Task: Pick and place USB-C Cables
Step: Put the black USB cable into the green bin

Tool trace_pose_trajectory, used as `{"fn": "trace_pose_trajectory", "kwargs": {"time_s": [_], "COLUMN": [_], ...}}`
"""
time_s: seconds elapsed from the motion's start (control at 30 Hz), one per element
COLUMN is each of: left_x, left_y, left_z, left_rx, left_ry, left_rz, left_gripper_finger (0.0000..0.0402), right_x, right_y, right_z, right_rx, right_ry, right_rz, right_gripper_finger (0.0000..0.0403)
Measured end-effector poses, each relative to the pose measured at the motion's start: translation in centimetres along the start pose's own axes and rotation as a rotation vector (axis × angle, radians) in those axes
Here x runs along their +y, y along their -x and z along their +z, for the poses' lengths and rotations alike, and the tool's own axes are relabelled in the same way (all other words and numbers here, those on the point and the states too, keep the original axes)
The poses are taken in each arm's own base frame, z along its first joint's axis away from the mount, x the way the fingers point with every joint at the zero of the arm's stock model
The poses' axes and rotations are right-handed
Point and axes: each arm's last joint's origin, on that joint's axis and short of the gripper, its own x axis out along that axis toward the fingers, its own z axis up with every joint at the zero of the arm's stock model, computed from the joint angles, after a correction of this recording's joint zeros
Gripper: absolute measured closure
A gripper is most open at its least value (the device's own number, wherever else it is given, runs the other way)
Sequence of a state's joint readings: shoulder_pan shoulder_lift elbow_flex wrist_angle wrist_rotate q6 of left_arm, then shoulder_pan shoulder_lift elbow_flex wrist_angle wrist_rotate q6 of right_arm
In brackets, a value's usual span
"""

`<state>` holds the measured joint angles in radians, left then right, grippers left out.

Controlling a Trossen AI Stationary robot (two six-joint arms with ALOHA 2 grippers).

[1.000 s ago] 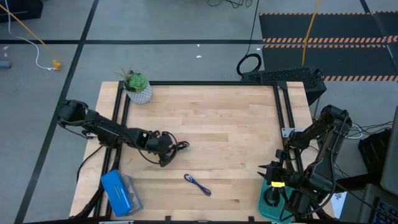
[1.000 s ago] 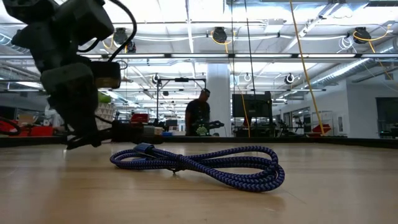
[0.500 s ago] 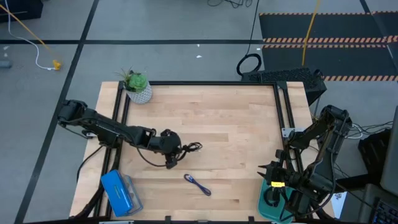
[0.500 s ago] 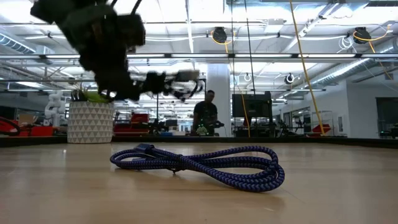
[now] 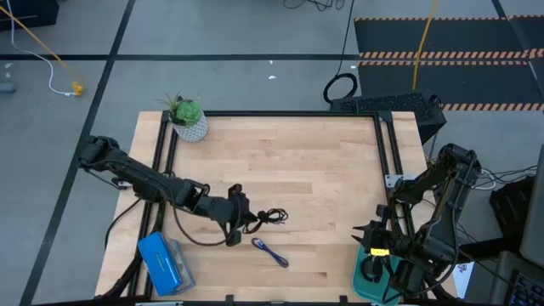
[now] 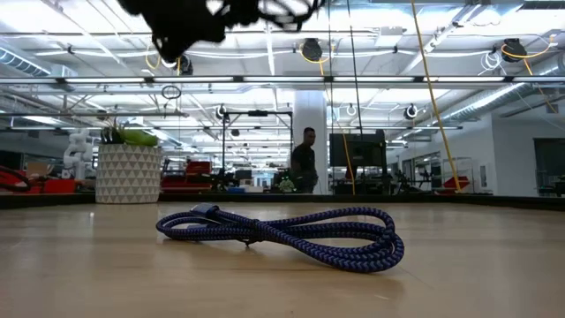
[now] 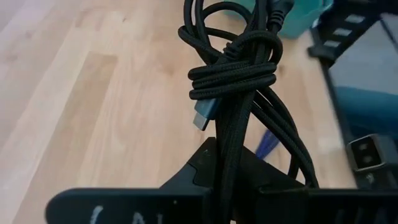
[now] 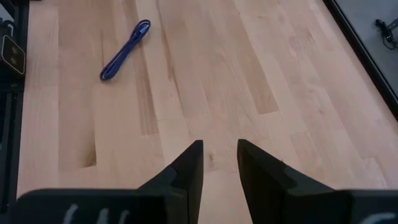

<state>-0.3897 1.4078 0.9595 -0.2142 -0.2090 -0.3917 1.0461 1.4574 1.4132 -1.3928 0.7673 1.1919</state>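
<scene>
A black USB-C cable bundle (image 5: 272, 216), tied round with a knot (image 7: 233, 81), hangs in the air with my left gripper (image 5: 252, 223) shut on it, above the table's near middle. A blue-purple USB-C cable (image 5: 269, 252) lies coiled flat on the wood just nearer than that gripper; the low view shows this blue cable (image 6: 282, 234) up close. My right gripper (image 8: 217, 155) waits open with nothing between its fingers, at the near right above the teal tray (image 5: 364, 287). My left gripper pinches the black bundle's strands below the knot (image 7: 235, 155) between its two fingers (image 7: 193, 177). The fingers slant down toward the table's right and lie along the bundle. The bundle sticks out past the fingertips, several strands together, lifted clear of the table.
A potted plant (image 5: 187, 119) stands at the far left corner and a blue box (image 5: 161, 262) at the near left. Bare wood lies between the cables and the tray. A person (image 6: 305, 163) stands far off in the room behind.
My left gripper has risen from table height and gone toward the table's right and near edge, rolling its wrist, with the black cable bundle shut in it. The bundle has been lifted clear of the wood. The blue cable has stayed where it was.
</scene>
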Motion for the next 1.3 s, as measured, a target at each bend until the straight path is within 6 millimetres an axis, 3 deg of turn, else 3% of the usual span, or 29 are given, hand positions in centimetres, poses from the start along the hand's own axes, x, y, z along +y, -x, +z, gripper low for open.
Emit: {"fn": "trace_pose_trajectory", "kwargs": {"time_s": [0.47,0.97,1.3], "left_x": [-2.8,-2.6,-2.9], "left_y": [2.7,1.7,1.8], "left_z": [4.1,4.4,5.3], "left_rx": [-0.136,-0.154,-0.247], "left_ry": [-0.148,-0.119,-0.183], "left_rz": [0.016,0.027,0.003], "left_gripper_finger": [0.0376,0.0376,0.0376], "right_x": [0.7,2.6,3.9], "right_y": [-0.2,-1.4,-0.6], "right_z": [0.3,2.8,4.4], "right_rx": [-0.109,-0.289,-0.449], "right_ry": [-0.009,0.096,0.217], "right_rz": [0.020,0.085,0.106], "right_gripper_finger": [0.0314,0.0314,0.0305]}}
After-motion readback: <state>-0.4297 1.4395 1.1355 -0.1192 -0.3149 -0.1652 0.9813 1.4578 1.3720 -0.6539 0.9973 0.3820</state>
